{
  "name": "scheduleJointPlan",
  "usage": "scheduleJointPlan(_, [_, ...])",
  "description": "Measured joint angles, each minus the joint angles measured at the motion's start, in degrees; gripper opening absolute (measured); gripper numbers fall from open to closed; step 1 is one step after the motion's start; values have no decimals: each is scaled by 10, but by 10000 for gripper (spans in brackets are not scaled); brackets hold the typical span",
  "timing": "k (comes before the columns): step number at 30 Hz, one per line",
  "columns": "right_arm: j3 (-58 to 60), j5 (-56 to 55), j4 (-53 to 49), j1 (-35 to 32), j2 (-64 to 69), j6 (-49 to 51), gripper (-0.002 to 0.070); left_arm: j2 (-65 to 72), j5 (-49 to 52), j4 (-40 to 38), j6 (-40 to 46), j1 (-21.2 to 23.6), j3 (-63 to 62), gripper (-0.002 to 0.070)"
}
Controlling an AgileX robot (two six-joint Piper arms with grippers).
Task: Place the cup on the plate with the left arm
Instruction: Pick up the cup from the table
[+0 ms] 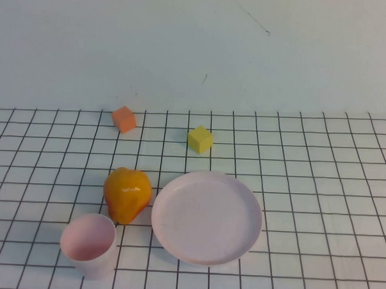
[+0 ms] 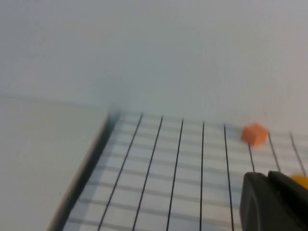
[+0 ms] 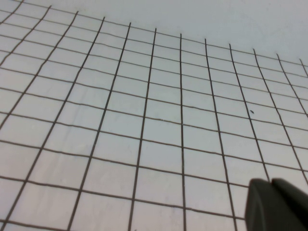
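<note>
The pale pink cup (image 1: 89, 245) stands upright and empty at the front left of the grid mat. The pale pink plate (image 1: 207, 217) lies empty to its right, near the middle front. Neither arm shows in the high view. In the left wrist view my left gripper (image 2: 268, 174) is shut and empty, its dark fingertips together above the mat's left part; the cup and plate are out of that view. In the right wrist view my right gripper (image 3: 271, 181) is shut and empty over bare grid mat.
An orange pear-shaped fruit (image 1: 127, 194) stands between cup and plate, close to both; a sliver of it shows in the left wrist view (image 2: 301, 180). An orange cube (image 1: 124, 119) and a yellow cube (image 1: 199, 139) sit further back. The left wrist view shows the orange cube (image 2: 254, 134) and the mat's left edge (image 2: 86, 168).
</note>
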Motion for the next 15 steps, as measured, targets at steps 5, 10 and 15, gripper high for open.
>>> scheduleJointPlan(5, [0, 0, 0, 0, 0, 0, -2, 63, 113, -143, 127, 0, -20, -2])
scheduleJointPlan(10, [0, 0, 0, 0, 0, 0, -2, 97, 82, -342, 216, 0, -9, -2])
scheduleJointPlan(15, [0, 0, 0, 0, 0, 0, -2, 145, 33, -472, 298, 0, -6, 7])
